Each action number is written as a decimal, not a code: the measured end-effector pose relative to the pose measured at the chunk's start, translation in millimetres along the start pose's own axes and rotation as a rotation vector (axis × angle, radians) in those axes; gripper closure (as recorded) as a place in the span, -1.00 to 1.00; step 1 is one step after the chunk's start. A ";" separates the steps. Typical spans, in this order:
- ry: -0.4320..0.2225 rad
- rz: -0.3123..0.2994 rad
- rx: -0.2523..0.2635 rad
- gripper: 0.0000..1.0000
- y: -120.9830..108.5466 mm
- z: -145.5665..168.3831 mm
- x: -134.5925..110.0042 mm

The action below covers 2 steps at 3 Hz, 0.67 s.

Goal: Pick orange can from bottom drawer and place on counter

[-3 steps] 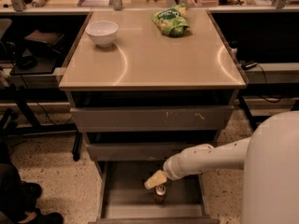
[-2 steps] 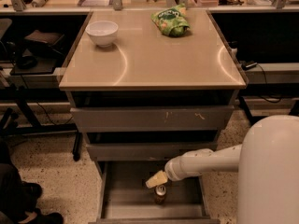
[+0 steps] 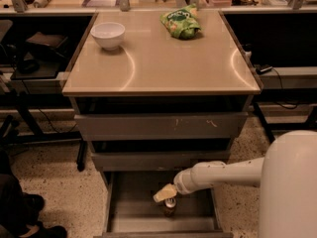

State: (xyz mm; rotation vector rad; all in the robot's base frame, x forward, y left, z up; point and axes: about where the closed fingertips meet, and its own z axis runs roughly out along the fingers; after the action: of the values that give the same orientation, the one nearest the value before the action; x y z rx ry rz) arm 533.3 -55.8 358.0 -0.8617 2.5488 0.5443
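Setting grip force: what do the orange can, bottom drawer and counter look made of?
Orange can: probably thin metal, judging by its shape. Bottom drawer: dull grey sheet metal, seemingly. Counter: glossy beige laminate perhaps, with bright curved reflections. The hand sits over the can.

The hand (image 3: 163, 194), just above the orange can (image 3: 170, 207), has dipped slightly.

The orange can (image 3: 170, 207) is standing upright in the open bottom drawer (image 3: 133, 209), at six o'clock from the counter (image 3: 163, 66); the gripper (image 3: 165, 193) is hanging just above it.
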 end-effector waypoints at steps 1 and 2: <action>-0.035 0.056 -0.058 -1.00 -13.0 51.3 40.1; -0.035 0.056 -0.058 -1.00 -12.9 51.4 40.1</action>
State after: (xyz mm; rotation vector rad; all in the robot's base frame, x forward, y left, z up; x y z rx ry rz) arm 524.4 -60.3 292.2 -0.7956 2.5426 0.6475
